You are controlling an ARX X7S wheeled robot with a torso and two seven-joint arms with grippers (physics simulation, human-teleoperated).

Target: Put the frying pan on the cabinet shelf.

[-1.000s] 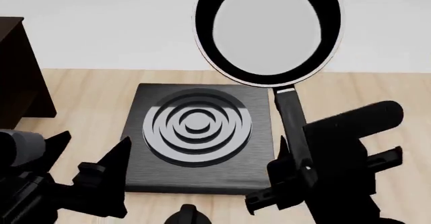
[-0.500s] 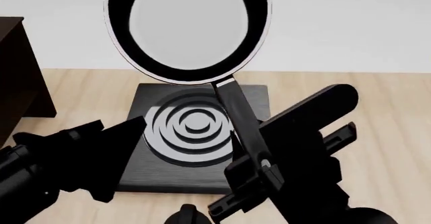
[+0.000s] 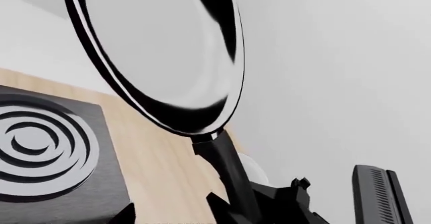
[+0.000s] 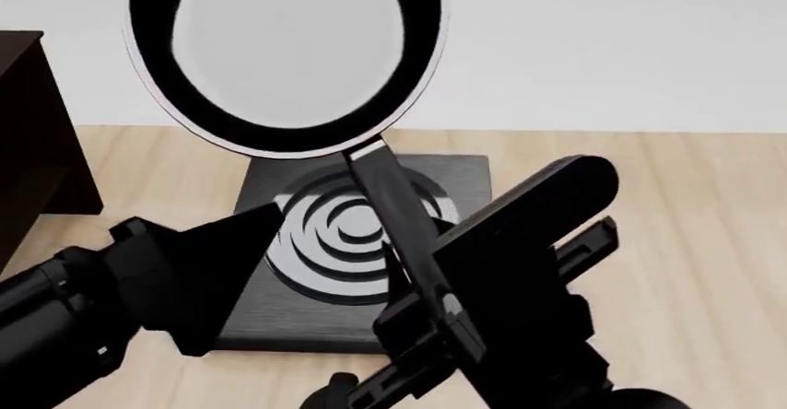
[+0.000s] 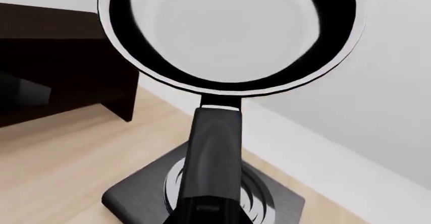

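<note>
Frying pan (image 4: 286, 54) aloft, handle pinched by right gripper (image 4: 433, 312) (left gripper (image 4: 203, 271) state unclear); cabinet (image 4: 37, 142) leftward.

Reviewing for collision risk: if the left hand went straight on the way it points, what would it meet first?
Probably the frying pan, held up by the right hand: the left wrist view is filled by its bowl and handle. Depth is unclear; the left hand might pass beside it.

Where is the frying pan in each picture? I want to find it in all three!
Head view: the frying pan is up high, left of middle, handle slanting down into the right gripper.
Left wrist view: its tilted bowl fills the upper left.
Right wrist view: it fills the top middle.
Shared landmark: the square burner plate with rings, below the pan.
</note>
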